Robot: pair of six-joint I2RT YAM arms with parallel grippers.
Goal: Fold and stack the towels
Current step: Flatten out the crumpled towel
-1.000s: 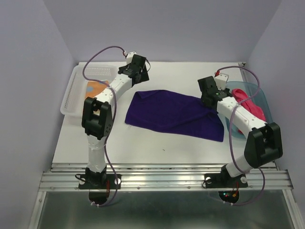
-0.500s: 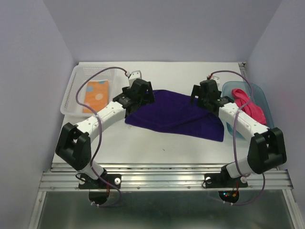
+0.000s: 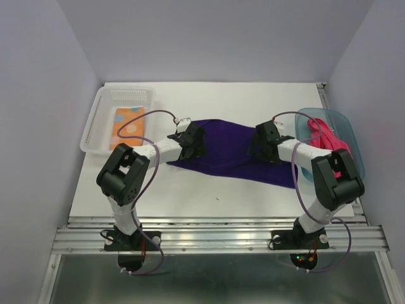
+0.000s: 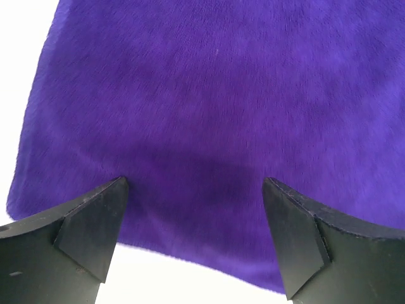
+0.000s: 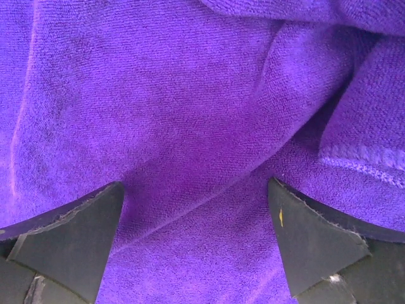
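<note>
Your left claw (image 4: 195, 185) stands wide open and empty, its tips straddling the edge of the purple towel (image 3: 231, 149) near the towel's left end, with bare table (image 3: 190, 190) showing just behind the hem. Your right claw (image 5: 196, 185) is just as wide and grips nothing; it sits low over the towel's right part, where the cloth is rumpled and a stitched hem lies doubled over beside the right tip.

The towel is spread across the middle of the table, its right end near the teal tub (image 3: 351, 136) at the right edge, which holds the pink-red towel (image 3: 326, 136). The orange towel (image 3: 128, 125) lies flat in the clear basket (image 3: 120, 95) at the far-left corner.

To fold cleanly, I'd have you seat each claw on the hem itself, not mid-cloth. On the right, pinch one layer only, clear of that doubled ridge. Close both together, lift level, and carry the edge across evenly so the corners meet
</note>
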